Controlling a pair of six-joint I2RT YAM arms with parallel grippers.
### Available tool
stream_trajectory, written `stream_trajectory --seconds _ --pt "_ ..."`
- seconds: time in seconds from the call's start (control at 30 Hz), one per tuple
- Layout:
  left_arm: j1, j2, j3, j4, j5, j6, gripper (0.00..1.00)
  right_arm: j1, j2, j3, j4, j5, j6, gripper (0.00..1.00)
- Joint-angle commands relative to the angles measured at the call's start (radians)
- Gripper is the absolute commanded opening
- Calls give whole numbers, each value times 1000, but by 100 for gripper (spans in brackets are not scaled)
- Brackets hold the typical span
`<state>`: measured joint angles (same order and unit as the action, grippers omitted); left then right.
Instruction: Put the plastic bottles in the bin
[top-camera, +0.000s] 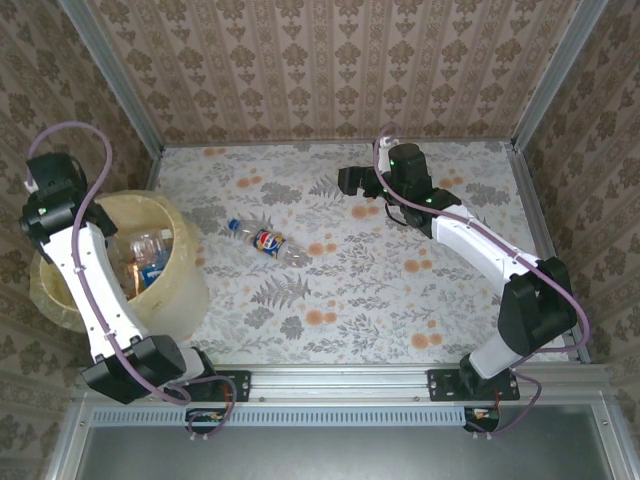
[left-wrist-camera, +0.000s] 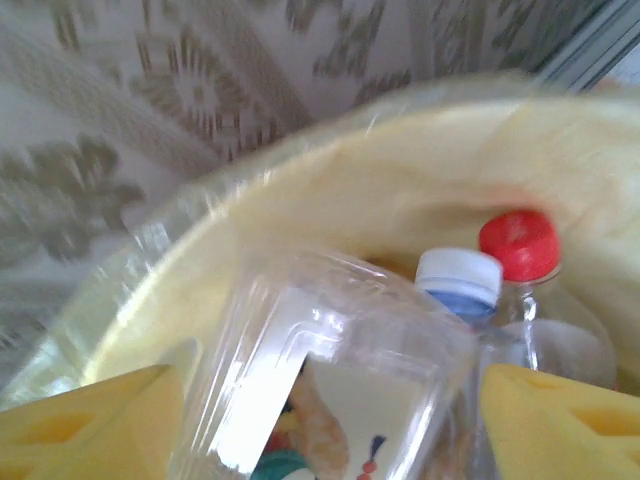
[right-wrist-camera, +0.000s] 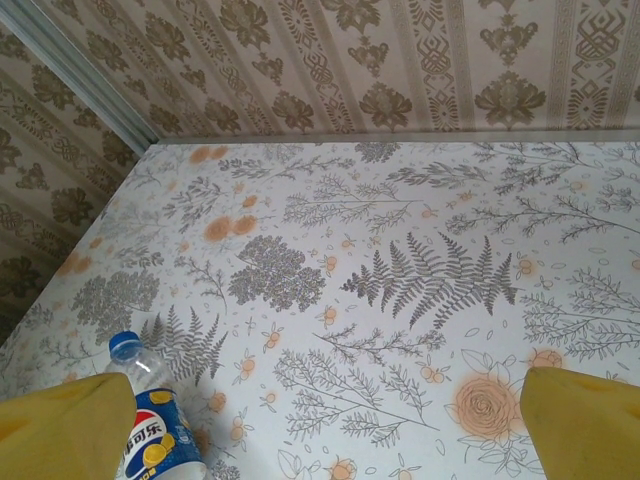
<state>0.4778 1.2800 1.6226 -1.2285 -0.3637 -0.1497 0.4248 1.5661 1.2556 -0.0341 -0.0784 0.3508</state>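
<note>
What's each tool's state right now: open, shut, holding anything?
Left tool: clear bottle between its jaws, over the bin; gripped or loose cannot be told.
Right tool: open, empty.

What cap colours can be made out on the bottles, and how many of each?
Blue cap: 1, on the Pepsi bottle lying on the table
White-and-blue cap: 1, in the bin
Red cap: 1, in the bin
Total: 3 caps that can be made out

The bin (top-camera: 185, 290) is pale yellow, the table (top-camera: 400, 300) floral, a blurred cap (left-wrist-camera: 518, 243) seemingly red
</note>
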Motion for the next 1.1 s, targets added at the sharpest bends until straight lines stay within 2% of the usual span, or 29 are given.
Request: stream_trajectory --seconds 0.0,0.1,0.3,0.43,0.5,0.6,0.67,0.73,0.83,0.97,1.07 --pt "41 -36 -77 7 131 -45 69 -6 -12 8 -16 18 -10 100" --pt "39 -45 -86 8 155 -48 68 -6 0 30 -29 3 -8 100" --pt "32 -41 22 -27 119 -31 71 -4 4 33 -19 -8 19 100" --pt "-23 -83 82 -18 124 -21 86 -4 7 -2 46 -53 15 100" --pt "-50 -121 79 10 124 -27 89 -4 14 -37 124 -90 21 100" --pt "-71 -179 52 58 188 -53 91 -1 51 -50 178 -147 29 100" --pt "-76 -211 6 107 310 -74 94 10 85 -31 160 -153 17 100" --pt "-74 -230 -48 150 372 -96 95 28 113 -12 136 -150 -19 100" --pt "-70 -221 -101 165 369 -128 95 58 139 10 107 -114 -71 100" --pt "-70 -211 -186 211 485 -167 94 72 159 25 89 -100 -90 100" --pt "-66 -201 -212 200 457 -168 93 72 169 25 84 -99 -88 100"
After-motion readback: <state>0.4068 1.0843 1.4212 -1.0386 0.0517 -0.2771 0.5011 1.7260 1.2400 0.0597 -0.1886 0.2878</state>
